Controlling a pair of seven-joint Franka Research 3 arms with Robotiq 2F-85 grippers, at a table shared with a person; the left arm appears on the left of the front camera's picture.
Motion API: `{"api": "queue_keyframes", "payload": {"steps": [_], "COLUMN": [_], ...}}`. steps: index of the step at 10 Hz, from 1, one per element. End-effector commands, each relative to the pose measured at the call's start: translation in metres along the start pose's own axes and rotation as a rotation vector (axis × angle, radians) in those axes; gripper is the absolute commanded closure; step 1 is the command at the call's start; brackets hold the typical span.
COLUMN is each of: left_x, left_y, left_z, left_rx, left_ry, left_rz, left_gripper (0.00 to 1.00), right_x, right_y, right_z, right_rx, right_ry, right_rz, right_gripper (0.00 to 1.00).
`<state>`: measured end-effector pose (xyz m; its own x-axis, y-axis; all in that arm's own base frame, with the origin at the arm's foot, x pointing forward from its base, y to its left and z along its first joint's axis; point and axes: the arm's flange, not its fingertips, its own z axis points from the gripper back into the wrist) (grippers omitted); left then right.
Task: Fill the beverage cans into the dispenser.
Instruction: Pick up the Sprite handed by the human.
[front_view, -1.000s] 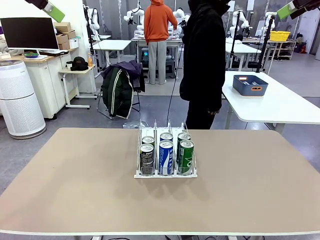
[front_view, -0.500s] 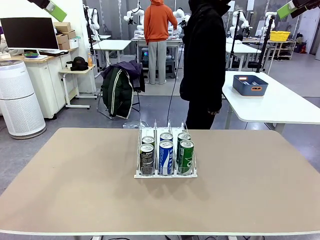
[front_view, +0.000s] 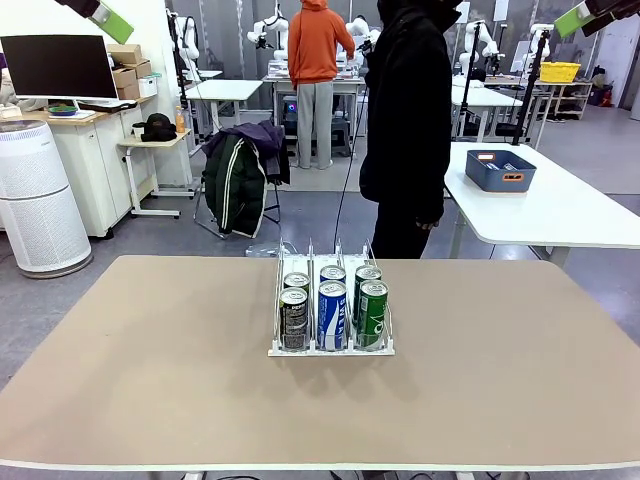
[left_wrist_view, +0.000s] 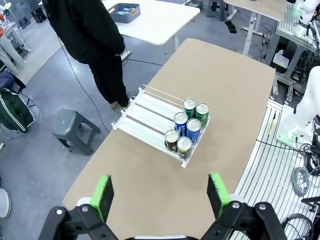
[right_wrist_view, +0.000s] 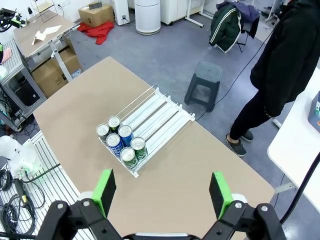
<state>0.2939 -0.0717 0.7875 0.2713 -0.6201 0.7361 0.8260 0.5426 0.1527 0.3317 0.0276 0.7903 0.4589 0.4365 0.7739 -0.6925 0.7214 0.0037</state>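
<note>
Cans (left_wrist_view: 193, 130) in dispenser (left_wrist_view: 145, 107) | L fingers (left_wrist_view: 103, 195), R fingers (right_wrist_view: 106, 190) spread, far above

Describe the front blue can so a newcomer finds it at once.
On the tan table stands a clear acrylic three-lane dispenser with a white base. The slim blue can with white lettering stands in its middle lane, at the end nearest the robot. A dark can flanks it on the robot's left, a green can on the right; the other blue can stands behind it.
</note>
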Motion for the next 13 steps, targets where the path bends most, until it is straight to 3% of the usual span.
{"api": "queue_keyframes", "payload": {"steps": [1,13], "left_x": [-0.0002,-0.0002], "left_y": [0.0006,0.0006], "left_z": [0.0006,0.0006], "left_rx": [0.005,0.005], "left_ry": [0.001,0.001], "left_rz": [0.003,0.003], "left_gripper": [0.0,0.0], "right_x": [-0.0002,-0.0002], "right_y": [-0.0013,-0.0013], "right_z": [-0.0005,-0.0005], "right_rx": [0.004,0.004], "right_ry": [-0.001,-0.001], "right_rz": [-0.003,-0.003], "right_gripper": [0.0,0.0]}}
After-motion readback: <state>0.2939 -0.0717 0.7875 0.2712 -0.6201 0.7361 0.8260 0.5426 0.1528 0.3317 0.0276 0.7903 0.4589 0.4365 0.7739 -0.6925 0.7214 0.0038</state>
